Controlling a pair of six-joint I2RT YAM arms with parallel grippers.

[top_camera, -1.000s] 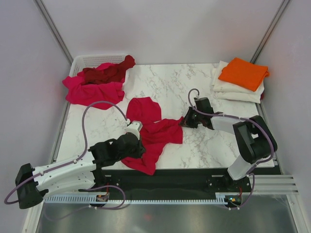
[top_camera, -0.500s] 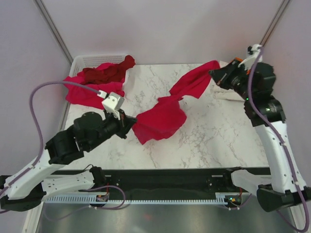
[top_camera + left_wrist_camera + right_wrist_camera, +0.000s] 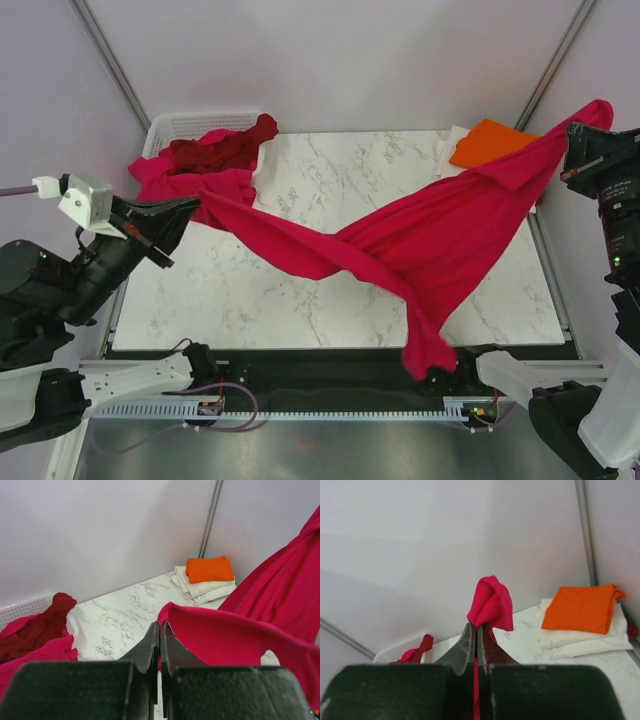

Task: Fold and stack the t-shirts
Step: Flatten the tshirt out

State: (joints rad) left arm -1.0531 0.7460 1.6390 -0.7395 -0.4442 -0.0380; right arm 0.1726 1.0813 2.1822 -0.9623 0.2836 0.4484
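A crimson red t-shirt (image 3: 420, 240) hangs stretched in the air across the marble table (image 3: 330, 170), sagging toward the front right. My left gripper (image 3: 195, 204) is shut on one end of it at the left. My right gripper (image 3: 592, 112) is shut on the other end, high at the far right. In the left wrist view the red cloth (image 3: 235, 635) runs out from between my fingers (image 3: 152, 640). In the right wrist view a red fold (image 3: 492, 605) sticks up past my closed fingers (image 3: 465, 642). A folded orange t-shirt (image 3: 490, 143) lies on folded cream-white ones (image 3: 205, 589).
A white plastic basket (image 3: 195, 124) at the back left holds a magenta-pink t-shirt (image 3: 160, 180) and a dark maroon one (image 3: 220, 148). Grey walls close in the table on three sides. The folded stack sits at the back right corner.
Both arms have risen and pulled apart, the left going left and the right going up and right. The red t-shirt came off the table and is now drawn out between them.
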